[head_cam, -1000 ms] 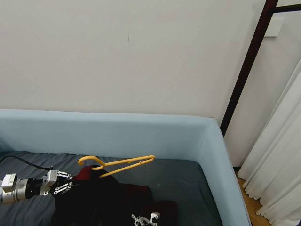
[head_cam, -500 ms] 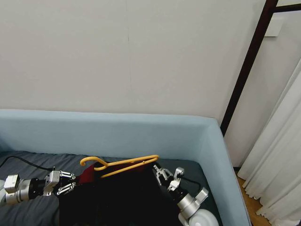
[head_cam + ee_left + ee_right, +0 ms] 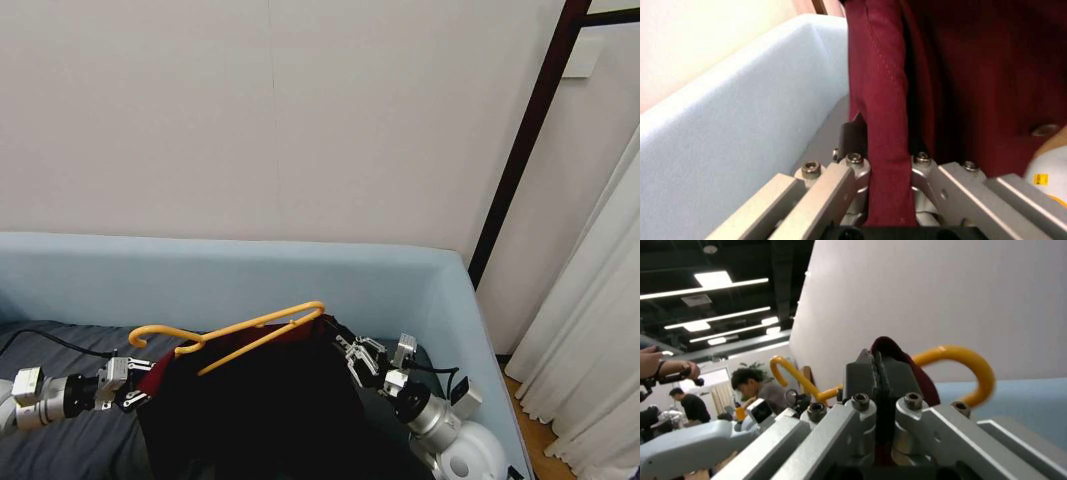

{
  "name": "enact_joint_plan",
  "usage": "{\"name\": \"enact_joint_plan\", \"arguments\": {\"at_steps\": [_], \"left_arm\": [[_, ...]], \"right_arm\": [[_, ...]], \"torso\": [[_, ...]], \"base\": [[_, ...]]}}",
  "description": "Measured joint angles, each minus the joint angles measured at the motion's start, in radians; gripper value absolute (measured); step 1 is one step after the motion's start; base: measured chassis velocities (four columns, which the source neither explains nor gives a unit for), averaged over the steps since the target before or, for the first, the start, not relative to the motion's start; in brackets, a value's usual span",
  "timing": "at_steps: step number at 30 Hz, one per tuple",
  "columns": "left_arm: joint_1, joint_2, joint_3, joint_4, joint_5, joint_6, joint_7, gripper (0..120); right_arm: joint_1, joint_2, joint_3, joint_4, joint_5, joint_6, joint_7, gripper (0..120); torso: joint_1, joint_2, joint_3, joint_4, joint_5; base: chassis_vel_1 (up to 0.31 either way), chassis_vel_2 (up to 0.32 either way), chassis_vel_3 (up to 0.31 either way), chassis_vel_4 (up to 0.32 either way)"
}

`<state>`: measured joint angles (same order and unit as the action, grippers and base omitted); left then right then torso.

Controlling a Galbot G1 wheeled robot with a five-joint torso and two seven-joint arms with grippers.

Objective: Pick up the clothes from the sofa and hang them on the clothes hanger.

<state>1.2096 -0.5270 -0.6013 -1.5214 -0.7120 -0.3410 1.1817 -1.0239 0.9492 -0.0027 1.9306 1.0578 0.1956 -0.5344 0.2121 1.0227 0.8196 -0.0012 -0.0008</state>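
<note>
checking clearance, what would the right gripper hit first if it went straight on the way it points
Beyond the red garment it grips, the right gripper would likely meet the yellow hanger.

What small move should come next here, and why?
Probably pull the garment over the hanger's right end with the right end effector while the left holds still: the left end effector and right end effector each pinch the dark red garment on the yellow plastic hanger, which hangs low over the light blue sofa.
</note>
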Motion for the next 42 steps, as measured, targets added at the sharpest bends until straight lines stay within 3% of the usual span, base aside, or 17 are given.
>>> {"name": "enact_joint_plan", "arguments": {"at_steps": [7,20,30,42], "left_arm": [[0.006,0.004,-0.001,-0.01,-0.007,-0.002,0.002,1],[0.017,0.001,-0.01,-0.016,-0.023,-0.014,-0.015,1],[0.011,-0.013,-0.001,-0.018,0.017,-0.011,-0.044,1],[-0.014,-0.019,0.022,-0.023,0.065,0.01,-0.112,1]], "right_arm": [[0.051,0.011,-0.004,-0.107,-0.019,0.0,0.109,0],[0.121,0.013,0.032,-0.243,0.073,0.002,0.101,0],[0.116,-0.016,0.052,-0.141,0.091,0.012,0.041,0],[0.088,-0.027,-0.016,0.018,0.037,0.035,-0.01,0]], "torso": [[0.0,0.0,0.0,0.0001,0.0001],[0.0,0.0,0.0,0.0,0.0001],[0.0,0.0,0.0,0.0001,-0.0002],[0.0,0.0,0.0,0.0,-0.0002]], "base": [[0.0,0.0,0.0,0.0],[0.0,0.0,0.0,0.0],[0.0,0.0,0.0,0.0],[0.0,0.0,0.0,0.0]]}}
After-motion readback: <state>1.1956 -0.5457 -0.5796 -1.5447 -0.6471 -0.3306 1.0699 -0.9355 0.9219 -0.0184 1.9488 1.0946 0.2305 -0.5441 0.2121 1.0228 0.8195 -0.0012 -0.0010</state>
